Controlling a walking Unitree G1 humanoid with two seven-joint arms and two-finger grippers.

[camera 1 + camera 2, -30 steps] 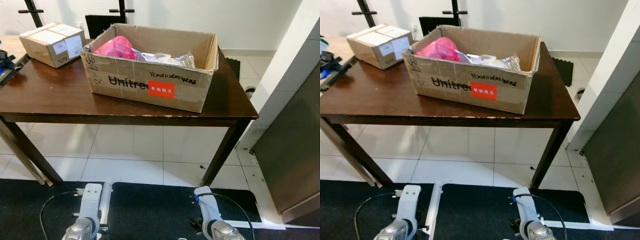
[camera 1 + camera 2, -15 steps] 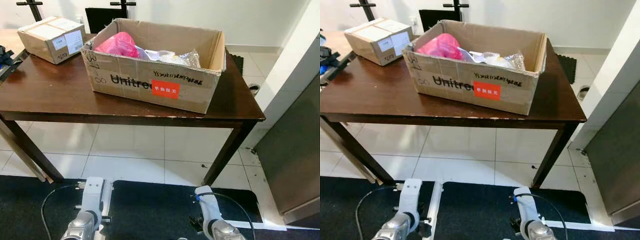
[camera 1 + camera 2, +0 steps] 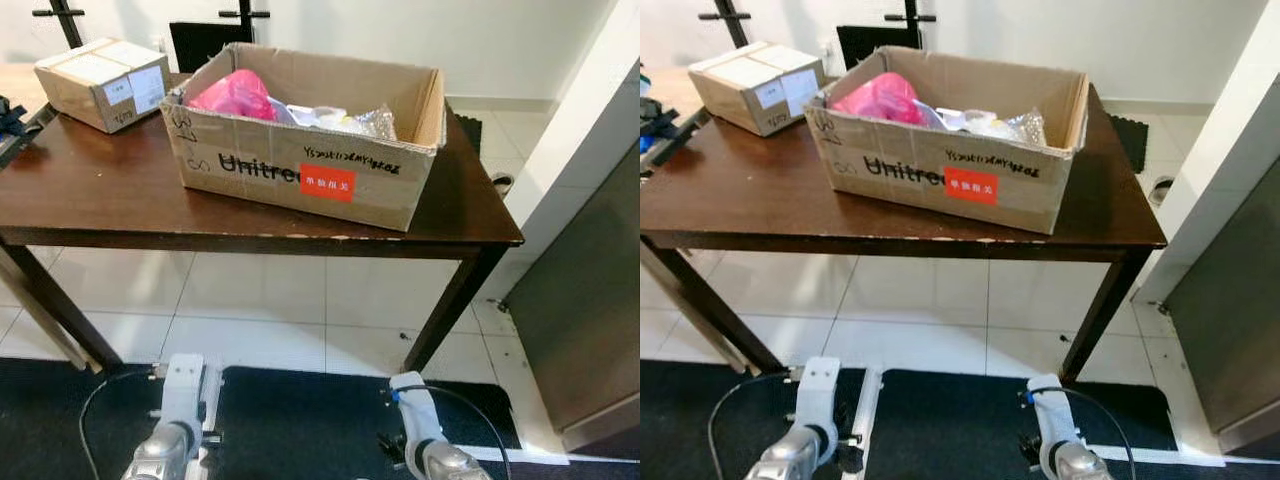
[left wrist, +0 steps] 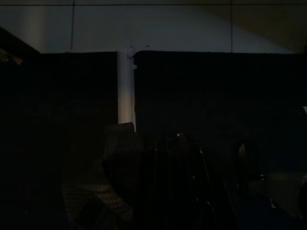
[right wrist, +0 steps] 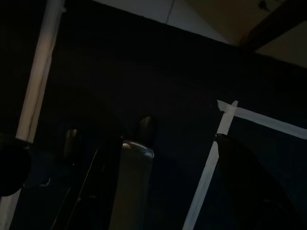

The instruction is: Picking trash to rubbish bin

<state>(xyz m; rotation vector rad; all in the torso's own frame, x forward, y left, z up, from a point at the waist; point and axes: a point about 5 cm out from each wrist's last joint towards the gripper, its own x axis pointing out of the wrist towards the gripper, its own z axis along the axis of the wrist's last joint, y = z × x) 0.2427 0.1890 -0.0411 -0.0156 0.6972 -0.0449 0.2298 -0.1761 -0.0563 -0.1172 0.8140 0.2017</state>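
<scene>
Cardboard, creased and scuffed, forms the large open box [image 3: 305,165] on the dark wooden table [image 3: 90,195]; it bears black lettering and a red label on its near wall. Inside it lies the trash: a crumpled pink bag [image 3: 232,95] at the far left, with white wrappers [image 3: 315,115] and a crinkly clear plastic bag [image 3: 372,122] to its right. A smaller taped carton [image 3: 100,82] with white labels sits at the table's far left corner, well apart from the big box. The tabletop is smooth and glossy, with a worn near edge, and stands on dark square legs over pale glossy floor tiles [image 3: 270,310]. A black mat [image 3: 300,420] with a white tape line covers the near floor. On the right, a white wall corner and a grey panel [image 3: 585,320] stand beside the table. Black stands rise at the far wall.

Both silver arms hang low over the mat, the left arm [image 3: 180,420] and the right arm [image 3: 425,435]. Whether either gripper is released or clenched I cannot tell; the wrist views are very dark, showing mat, tape and tile.
</scene>
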